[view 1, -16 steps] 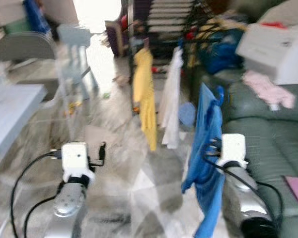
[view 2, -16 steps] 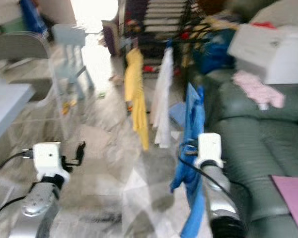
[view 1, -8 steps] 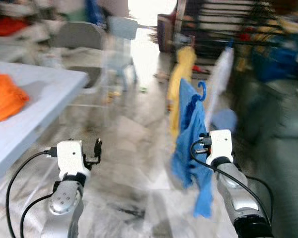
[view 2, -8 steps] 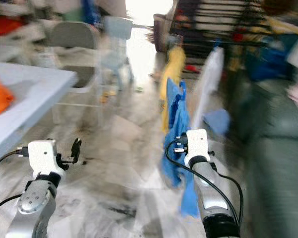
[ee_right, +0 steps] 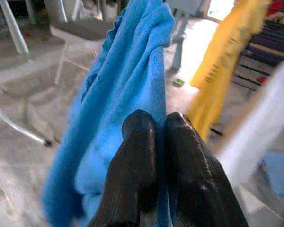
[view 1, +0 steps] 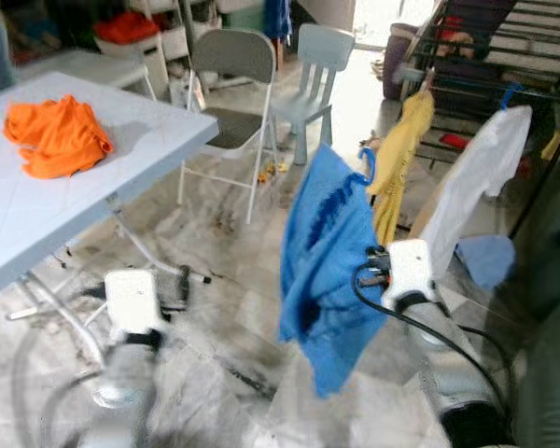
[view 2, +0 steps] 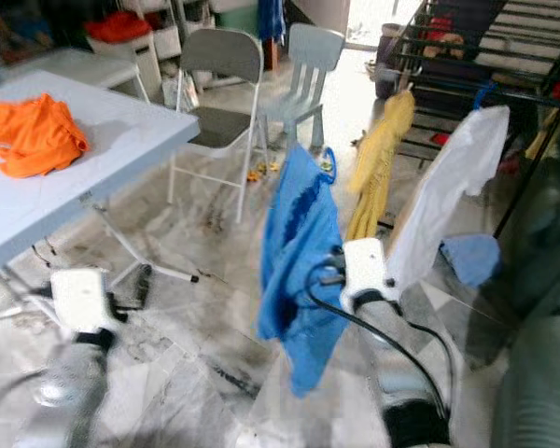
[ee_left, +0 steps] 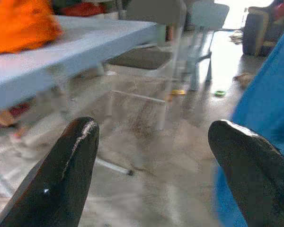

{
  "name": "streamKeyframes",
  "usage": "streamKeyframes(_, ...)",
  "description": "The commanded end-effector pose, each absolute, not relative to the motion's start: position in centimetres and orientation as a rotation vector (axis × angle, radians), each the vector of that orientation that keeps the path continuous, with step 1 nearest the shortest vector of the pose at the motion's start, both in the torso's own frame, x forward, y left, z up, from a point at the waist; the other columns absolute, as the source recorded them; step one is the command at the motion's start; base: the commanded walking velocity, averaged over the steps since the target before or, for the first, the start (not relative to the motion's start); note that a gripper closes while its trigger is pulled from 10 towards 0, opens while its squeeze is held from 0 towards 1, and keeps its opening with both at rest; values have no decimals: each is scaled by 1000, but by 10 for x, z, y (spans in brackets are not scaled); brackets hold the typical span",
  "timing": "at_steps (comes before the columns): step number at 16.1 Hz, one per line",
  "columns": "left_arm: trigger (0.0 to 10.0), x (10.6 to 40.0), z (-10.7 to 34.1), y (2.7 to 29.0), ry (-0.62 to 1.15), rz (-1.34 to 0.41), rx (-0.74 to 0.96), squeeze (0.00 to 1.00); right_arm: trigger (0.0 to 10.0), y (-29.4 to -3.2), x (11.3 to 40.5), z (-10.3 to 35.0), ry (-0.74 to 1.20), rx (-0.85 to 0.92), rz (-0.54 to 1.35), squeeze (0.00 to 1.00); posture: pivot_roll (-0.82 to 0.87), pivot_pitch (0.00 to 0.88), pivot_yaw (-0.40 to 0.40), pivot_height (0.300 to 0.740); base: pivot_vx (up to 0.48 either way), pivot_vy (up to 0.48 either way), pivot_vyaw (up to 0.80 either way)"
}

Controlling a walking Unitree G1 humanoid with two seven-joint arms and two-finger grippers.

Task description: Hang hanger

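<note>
At ten o'clock we see a pale folding table [view 1: 121, 140] carrying an orange garment [view 1: 58, 136]; two chairs [view 1: 226, 93] stand on the marbled floor [view 1: 233, 308].

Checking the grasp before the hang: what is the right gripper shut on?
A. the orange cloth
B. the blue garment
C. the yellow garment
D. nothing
B: the right gripper has its fingers pinched together on the blue garment, which hangs beside that arm, while the orange cloth lies on the table and the yellow garment hangs on the rack.
</note>
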State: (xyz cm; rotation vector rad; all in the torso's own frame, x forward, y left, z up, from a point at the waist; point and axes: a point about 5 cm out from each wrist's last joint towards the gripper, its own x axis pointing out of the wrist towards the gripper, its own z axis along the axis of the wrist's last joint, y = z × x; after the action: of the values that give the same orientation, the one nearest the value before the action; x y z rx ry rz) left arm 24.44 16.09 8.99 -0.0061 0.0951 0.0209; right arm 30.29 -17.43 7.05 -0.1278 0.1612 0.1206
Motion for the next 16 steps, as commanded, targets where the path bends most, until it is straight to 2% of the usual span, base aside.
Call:
streamKeyframes(1, 10000, 246, 92, 169, 90, 52, 18, 0, 10000, -169, 309, 87, 91, -112, 130, 0, -43, 0, 6, 740, 0, 0, 0)
streamKeyframes(16, 10000, 253, 96, 172, 67, 87, 49, 0, 10000, -152, 313, 93, 67, -134, 281, 0, -49, 0, 5, 740, 0, 0, 0)
